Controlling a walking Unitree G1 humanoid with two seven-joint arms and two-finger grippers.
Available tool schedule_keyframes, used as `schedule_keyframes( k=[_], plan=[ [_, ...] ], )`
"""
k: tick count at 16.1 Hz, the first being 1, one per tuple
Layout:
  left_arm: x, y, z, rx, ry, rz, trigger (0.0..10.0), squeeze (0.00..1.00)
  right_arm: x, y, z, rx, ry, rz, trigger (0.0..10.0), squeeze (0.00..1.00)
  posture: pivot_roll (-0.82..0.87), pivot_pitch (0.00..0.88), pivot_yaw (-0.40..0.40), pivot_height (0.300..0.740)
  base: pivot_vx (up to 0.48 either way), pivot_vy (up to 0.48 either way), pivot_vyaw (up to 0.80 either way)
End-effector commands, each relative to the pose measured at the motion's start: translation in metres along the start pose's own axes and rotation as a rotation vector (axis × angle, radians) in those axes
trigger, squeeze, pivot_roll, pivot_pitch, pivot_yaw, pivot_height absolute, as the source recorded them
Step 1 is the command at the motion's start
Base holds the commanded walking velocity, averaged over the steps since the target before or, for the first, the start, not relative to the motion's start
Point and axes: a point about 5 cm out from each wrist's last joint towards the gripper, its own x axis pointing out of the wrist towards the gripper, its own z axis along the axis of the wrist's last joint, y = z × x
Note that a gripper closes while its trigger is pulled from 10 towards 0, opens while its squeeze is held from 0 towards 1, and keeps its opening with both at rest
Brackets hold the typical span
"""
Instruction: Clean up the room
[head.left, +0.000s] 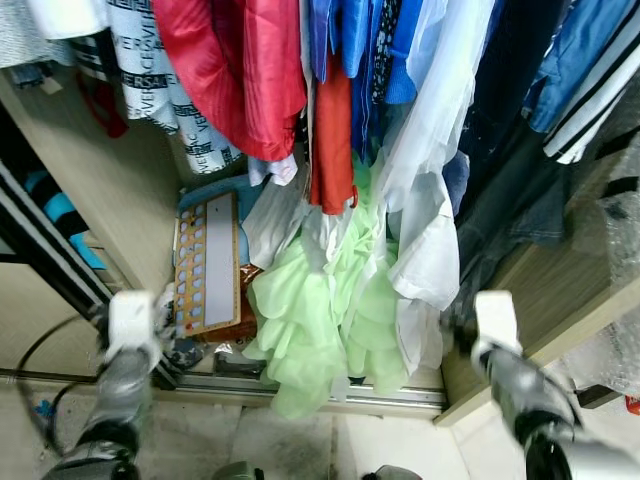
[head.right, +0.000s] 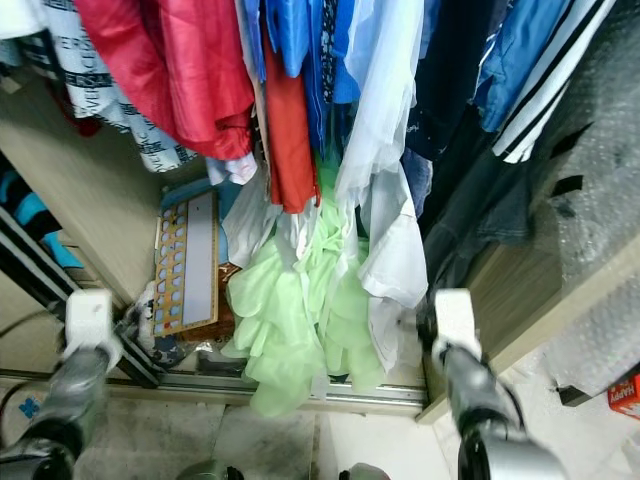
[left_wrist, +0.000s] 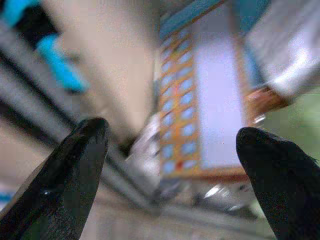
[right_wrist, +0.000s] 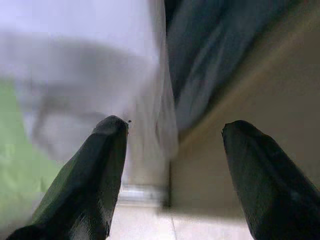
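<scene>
Before the open wardrobe (head.left: 110, 190), we hold both grippers raised and empty. Our left gripper (left_wrist: 172, 170) has its fingers spread, aimed at the orange-framed board (head.left: 205, 265) leaning on the wardrobe floor. Our right gripper (right_wrist: 172, 175), fingers likewise parted, faces the white shirt (head.left: 425, 240) by the wardrobe's right wall. A pale green garment (head.left: 320, 320) hangs between them, reaching the wardrobe's sliding track (head.left: 300, 392).

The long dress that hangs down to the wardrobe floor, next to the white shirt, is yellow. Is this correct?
Not quite. The long dress is pale green, not yellow, as the left eye view shows. It does hang down to the wardrobe floor, next to the white shirt.
</scene>
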Motion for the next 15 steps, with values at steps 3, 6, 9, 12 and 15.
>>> schedule_keyframes(
  k=[3, 6, 9, 12, 15],
  plan=[
    [-0.008, -0.009, 0.027, -0.023, -0.205, -0.069, 10.0, 0.00, 0.006, 0.007, 0.025, 0.100, -0.078, 0.036, 10.0, 0.00, -0.07, 0.000, 0.004, 0.740, 0.000, 0.000, 0.00],
    [-0.043, -0.009, 0.037, 0.035, -0.372, -0.077, 10.0, 0.00, -0.006, 0.024, 0.042, 0.192, -0.194, 0.107, 10.0, 0.00, -0.07, 0.000, 0.010, 0.740, 0.000, 0.000, 0.00],
    [-0.077, -0.011, 0.040, -0.047, -0.386, -0.112, 10.0, 0.00, -0.043, 0.025, 0.043, 0.186, -0.286, 0.148, 10.0, 0.00, -0.06, 0.000, 0.006, 0.740, 0.000, 0.000, 0.00],
    [-0.106, -0.019, 0.045, -0.050, -0.408, -0.164, 10.0, 0.00, -0.076, 0.028, 0.050, 0.036, -0.466, 0.210, 10.0, 0.00, -0.05, 0.000, 0.005, 0.740, 0.000, 0.000, 0.00],
    [-0.113, -0.022, 0.056, -0.100, -0.411, -0.141, 10.0, 0.00, -0.092, 0.033, 0.068, -0.002, -0.549, 0.203, 10.0, 0.00, -0.05, 0.000, 0.003, 0.740, 0.000, 0.000, 0.00]
  ],
)
